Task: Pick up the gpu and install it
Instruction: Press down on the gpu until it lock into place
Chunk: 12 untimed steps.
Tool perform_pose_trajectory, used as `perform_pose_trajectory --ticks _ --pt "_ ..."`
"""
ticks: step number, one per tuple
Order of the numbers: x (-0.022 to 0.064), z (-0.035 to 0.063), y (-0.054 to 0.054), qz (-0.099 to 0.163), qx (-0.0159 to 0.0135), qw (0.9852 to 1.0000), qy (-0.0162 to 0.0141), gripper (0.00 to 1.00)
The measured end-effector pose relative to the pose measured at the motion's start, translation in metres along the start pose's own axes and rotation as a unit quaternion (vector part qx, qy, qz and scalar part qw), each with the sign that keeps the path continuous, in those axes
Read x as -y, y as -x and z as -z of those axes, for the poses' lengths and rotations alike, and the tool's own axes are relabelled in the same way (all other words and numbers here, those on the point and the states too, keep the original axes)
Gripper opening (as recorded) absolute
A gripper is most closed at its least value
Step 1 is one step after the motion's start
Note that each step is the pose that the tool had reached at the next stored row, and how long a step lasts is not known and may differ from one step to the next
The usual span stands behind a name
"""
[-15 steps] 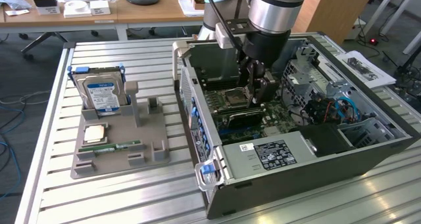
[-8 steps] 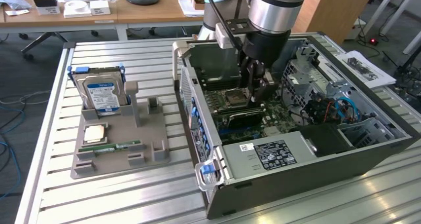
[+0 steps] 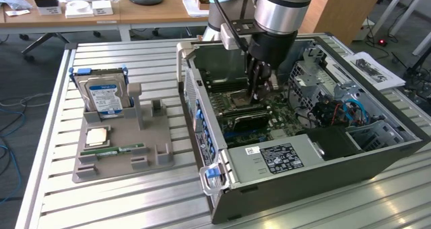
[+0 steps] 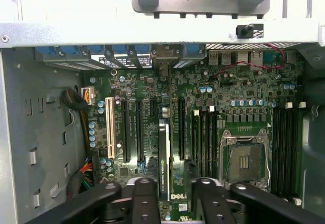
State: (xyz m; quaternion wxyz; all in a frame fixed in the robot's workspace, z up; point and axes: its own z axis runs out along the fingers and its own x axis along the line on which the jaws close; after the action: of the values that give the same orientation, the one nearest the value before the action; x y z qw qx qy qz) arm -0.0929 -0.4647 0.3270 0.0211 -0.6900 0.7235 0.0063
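We saw a green motherboard (image 4: 203, 107) with black slots and one white slot (image 4: 109, 127), a black graphics card (image 4: 163, 158), a grey computer case (image 3: 350, 163), a blue-and-white labelled hard drive (image 3: 106, 95), and a grey tray (image 3: 148, 153).

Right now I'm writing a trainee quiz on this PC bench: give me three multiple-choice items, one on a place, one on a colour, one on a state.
1. Where is the gpu?
A on the floor
B on edge over the motherboard inside the case
C on the wooden desk

2. What colour is the memory stick lying on the grey tray?
A green
B red
C white

3. How does the case stand?
A closed
B wrapped in foil
C open, its motherboard showing

Answers: B, the wrist view shows it edge-on among the slots; A, it is a green strip on the tray; C, the exterior view looks straight into the case.
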Motion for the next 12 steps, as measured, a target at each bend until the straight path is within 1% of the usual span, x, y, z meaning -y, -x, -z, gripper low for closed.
perform_pose_trajectory --ticks 3,5,6,7,12 --pt "0.0000 0.0000 0.0000 0.000 0.0000 1.0000 0.0000 0.20" --pt "0.0000 0.0000 0.0000 0.000 0.0000 1.0000 0.0000 0.20" --pt "0.0000 0.0000 0.0000 0.000 0.0000 1.0000 0.0000 0.14" --pt "0.0000 0.0000 0.0000 0.000 0.0000 1.0000 0.0000 0.11" --pt "0.0000 0.0000 0.0000 0.000 0.0000 1.0000 0.0000 0.11"
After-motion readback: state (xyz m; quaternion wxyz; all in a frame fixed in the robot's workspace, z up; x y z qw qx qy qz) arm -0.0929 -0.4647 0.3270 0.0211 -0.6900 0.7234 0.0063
